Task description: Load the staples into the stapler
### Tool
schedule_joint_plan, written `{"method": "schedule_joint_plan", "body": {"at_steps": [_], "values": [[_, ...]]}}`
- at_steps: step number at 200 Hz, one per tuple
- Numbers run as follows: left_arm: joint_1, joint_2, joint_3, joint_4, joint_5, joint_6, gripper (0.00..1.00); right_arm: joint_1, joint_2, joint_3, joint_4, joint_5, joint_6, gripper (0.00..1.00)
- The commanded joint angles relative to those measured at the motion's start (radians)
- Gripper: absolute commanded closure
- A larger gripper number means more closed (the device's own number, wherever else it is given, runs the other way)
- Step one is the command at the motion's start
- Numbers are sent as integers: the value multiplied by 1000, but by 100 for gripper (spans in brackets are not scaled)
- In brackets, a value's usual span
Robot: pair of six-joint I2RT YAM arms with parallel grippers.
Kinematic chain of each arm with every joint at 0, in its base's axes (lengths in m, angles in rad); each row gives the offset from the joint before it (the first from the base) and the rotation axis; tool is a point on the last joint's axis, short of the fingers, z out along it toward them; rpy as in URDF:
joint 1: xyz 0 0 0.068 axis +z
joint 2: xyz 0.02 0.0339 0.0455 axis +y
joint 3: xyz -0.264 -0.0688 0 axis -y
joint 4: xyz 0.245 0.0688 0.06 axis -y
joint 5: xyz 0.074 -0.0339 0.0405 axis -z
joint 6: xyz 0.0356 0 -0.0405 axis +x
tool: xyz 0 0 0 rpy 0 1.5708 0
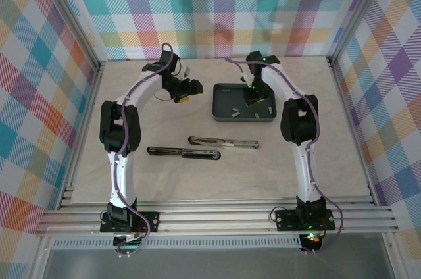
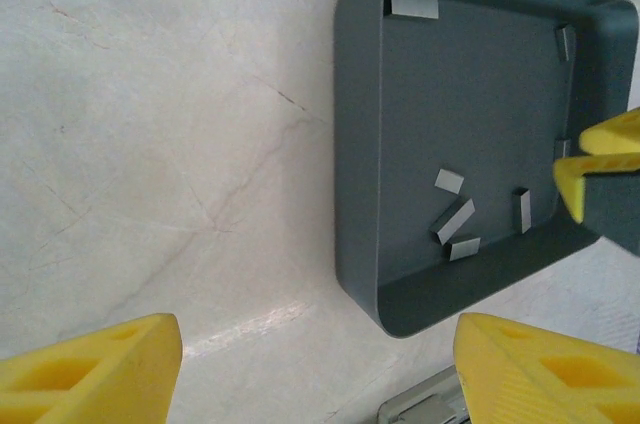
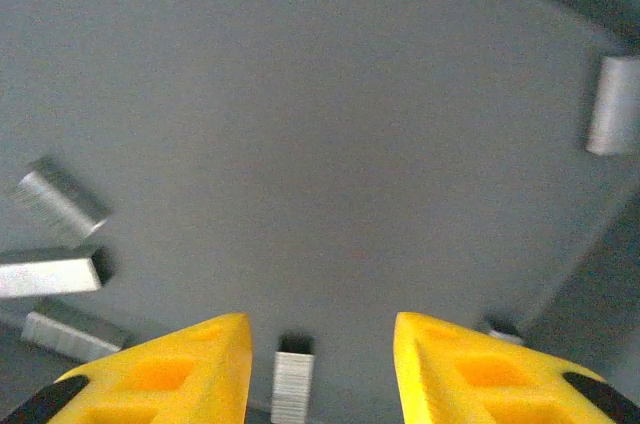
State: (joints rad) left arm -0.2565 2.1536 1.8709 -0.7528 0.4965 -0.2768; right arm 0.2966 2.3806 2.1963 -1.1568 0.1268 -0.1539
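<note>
The dark grey tray (image 2: 470, 94) stands on the pale table (image 1: 164, 187). In front of it the stapler (image 1: 223, 141) lies as 2 long bars. My left gripper (image 2: 318, 344) hangs wide and empty just beside the tray. My right gripper (image 3: 320, 334) is low inside the tray, its jaws narrow but not closed. 1 of the staples (image 3: 292, 384) lies near them, not touched. The other strips lie scattered on the tray floor.

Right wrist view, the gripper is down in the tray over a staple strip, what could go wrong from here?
1. The staple strip lies near the fingers of the open right gripper; closing off-centre could tip it or flick it away.
2. A second strip lies close beside one finger and might get nudged or pinched too.
3. Pressing down on the tray floor could shift it.
</note>
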Motion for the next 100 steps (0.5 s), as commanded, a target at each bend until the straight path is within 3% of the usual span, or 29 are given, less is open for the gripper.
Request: {"method": "schedule_joint_plan", "body": {"at_steps": [1,100], "values": [[0,22,40,-28,-9,-13,28,-11,17,31,-62,78,161,56],[-6,26,37,-28,-18,3,28,-20,69,45,-104,128,266,55]]}}
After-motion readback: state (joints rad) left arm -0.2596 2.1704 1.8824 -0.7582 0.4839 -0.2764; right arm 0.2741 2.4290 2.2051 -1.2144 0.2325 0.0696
